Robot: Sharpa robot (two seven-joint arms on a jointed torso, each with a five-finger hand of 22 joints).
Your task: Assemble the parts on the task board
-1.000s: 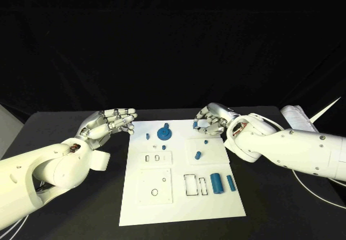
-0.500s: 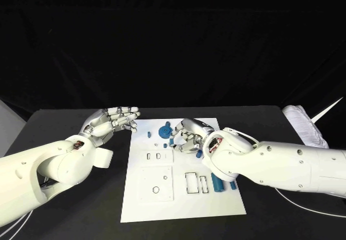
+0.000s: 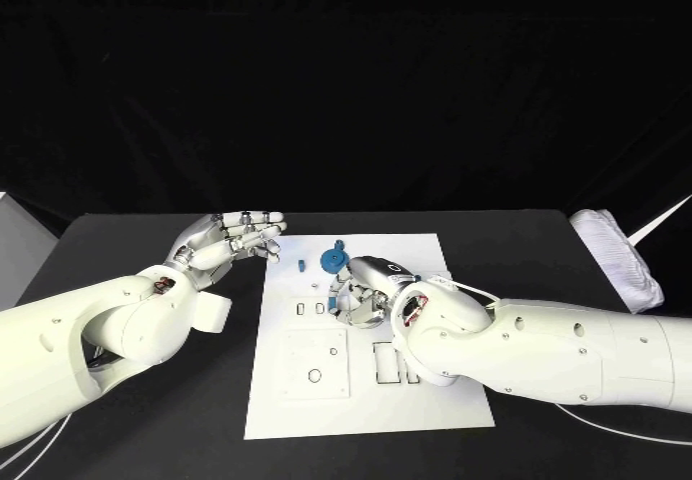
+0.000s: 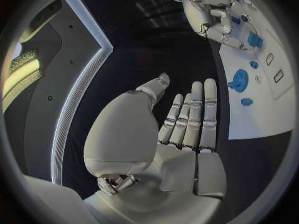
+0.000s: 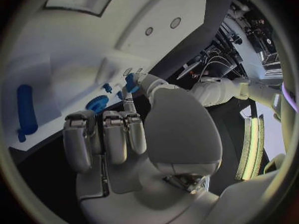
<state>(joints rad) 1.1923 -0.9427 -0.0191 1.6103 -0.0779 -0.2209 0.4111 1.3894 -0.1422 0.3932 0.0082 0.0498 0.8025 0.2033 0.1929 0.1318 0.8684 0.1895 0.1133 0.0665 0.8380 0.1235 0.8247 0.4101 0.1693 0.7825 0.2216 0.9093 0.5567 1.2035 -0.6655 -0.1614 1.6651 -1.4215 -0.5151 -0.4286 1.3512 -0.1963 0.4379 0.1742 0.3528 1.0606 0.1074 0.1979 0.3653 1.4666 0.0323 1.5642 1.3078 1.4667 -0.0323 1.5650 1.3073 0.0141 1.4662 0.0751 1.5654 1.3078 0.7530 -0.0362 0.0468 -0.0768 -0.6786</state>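
The white task board (image 3: 310, 400) lies in the middle of the black table. A blue gear (image 3: 332, 263) (image 4: 238, 79) (image 5: 96, 103) and a small blue peg (image 3: 299, 267) (image 4: 246, 101) sit near its far edge. My right hand (image 3: 368, 292) (image 4: 215, 15) hovers over the board's middle with its fingers curled, pinching a small blue part (image 5: 131, 82) (image 4: 254, 39) at the thumb tip. My left hand (image 3: 231, 240) (image 4: 184, 119) is raised beside the board's far left corner, fingers straight and apart, holding nothing. A blue cylinder (image 5: 24, 109) lies on the board; my right arm hides it in the head view.
A white bundle (image 3: 616, 255) lies at the table's right edge, with a pale cable (image 3: 635, 432) trailing near the front right. The board has several outlined slots and holes (image 3: 315, 376) on its near half. My right forearm covers the board's right side.
My right hand has swung from the board's far right corner leftward and nearer, to above the board's middle, carrying the small blue part. My left hand has hardly moved.
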